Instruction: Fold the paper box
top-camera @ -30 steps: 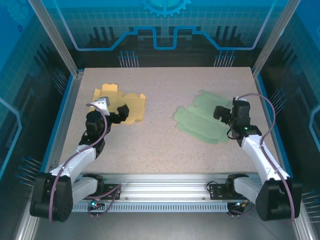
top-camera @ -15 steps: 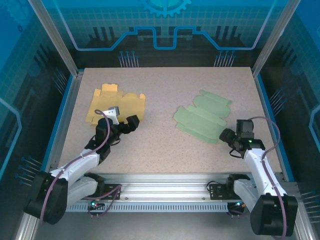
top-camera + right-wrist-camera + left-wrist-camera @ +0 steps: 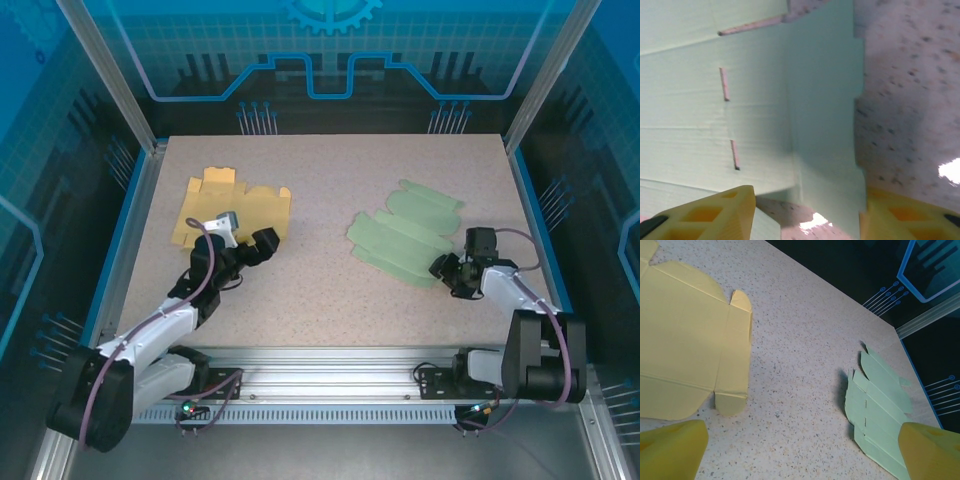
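A flat green paper box (image 3: pixel 405 238) lies on the right half of the table (image 3: pixel 320 170). The right gripper (image 3: pixel 446 272), jaws partly apart, sits at the sheet's 4 o'clock edge, with one flap between its fingers (image 3: pixel 715 212). The left gripper (image 3: pixel 250 255), jaws wide and empty, is at 5 o'clock of a flat yellow paper box (image 3: pixel 235 205).

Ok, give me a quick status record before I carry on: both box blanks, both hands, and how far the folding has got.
yellow paper box blank: unfolded, lying flat, far left of the table
green paper box blank: unfolded, lying flat, right of centre
left hand: wide open, empty, over bare table by the yellow blank's near right corner
right hand: jaws apart, the green blank's near edge between its fingers, no grip visible
folding: neither blank folded yet
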You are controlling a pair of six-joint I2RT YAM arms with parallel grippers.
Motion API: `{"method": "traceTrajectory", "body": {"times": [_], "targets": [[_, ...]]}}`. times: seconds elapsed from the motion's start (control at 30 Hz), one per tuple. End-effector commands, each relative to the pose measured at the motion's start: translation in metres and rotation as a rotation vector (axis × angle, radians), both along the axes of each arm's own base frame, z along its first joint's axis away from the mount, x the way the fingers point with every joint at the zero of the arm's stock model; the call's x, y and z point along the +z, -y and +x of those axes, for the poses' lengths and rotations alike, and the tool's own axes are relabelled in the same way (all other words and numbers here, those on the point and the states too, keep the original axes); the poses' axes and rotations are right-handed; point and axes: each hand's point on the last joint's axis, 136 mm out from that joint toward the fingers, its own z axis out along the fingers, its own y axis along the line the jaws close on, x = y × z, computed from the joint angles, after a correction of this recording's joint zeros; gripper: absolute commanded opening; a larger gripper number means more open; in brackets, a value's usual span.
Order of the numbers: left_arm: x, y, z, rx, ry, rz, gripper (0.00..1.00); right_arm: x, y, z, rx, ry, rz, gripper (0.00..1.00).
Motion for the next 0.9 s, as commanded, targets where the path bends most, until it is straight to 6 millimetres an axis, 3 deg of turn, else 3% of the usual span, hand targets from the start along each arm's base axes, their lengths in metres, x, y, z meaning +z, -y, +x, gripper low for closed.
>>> {"method": "traceTrajectory", "body": {"times": [0.0,0.17,0.5,0.67,0.87], "targets": [[0.008,0.011,0.004,-0.041,-0.003,-0.031,0.99,0.012,-0.009,0.025,0.008,0.081,0.067,0.48],[0.001,0.018,0.006,-0.074,-0.039,-0.041,0.99,0.013,-0.019,0.027,0.010,0.095,0.099,0.29],[-0.006,0.037,0.006,-0.128,-0.075,-0.050,0.99,0.016,-0.069,0.015,-0.015,0.152,0.119,0.12],[-0.012,0.055,0.006,-0.165,-0.103,-0.046,0.99,0.020,-0.110,0.011,0.038,0.165,0.102,0.12],[-0.025,0.084,-0.004,-0.195,-0.164,-0.024,0.95,0.034,-0.161,0.009,0.160,0.183,0.114,0.22]]}}
